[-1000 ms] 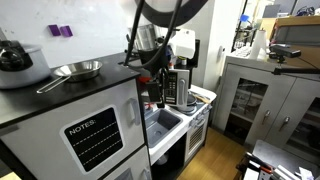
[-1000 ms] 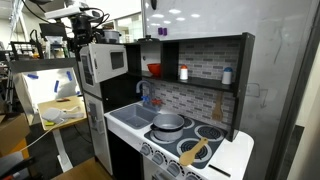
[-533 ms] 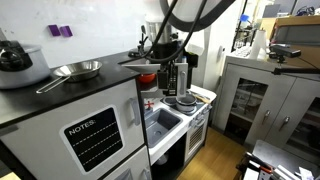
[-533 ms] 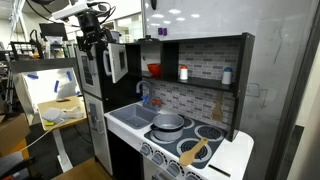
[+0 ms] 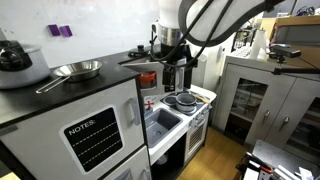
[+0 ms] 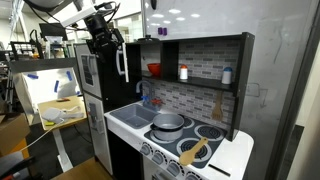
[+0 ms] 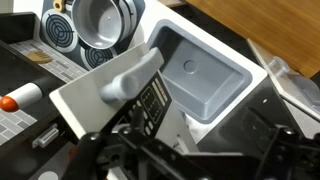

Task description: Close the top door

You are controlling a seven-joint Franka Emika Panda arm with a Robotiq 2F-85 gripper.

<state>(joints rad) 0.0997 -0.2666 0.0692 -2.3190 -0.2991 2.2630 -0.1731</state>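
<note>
High beside the grey fridge unit (image 6: 92,120), pointing down: gripper (image 6: 108,36), dark and blurred along the wrist view's bottom edge, but spread wide. Just beneath and ahead of it, the microwave door (image 7: 92,105), standing well out from the microwave, upright, long axis horizontal, outer face on the side of the toy sink (image 7: 200,75). Contact with the door's top edge not discernible. Likely calls for a sideways shove on that outer face, sweeping the free edge round to the microwave front.
</note>
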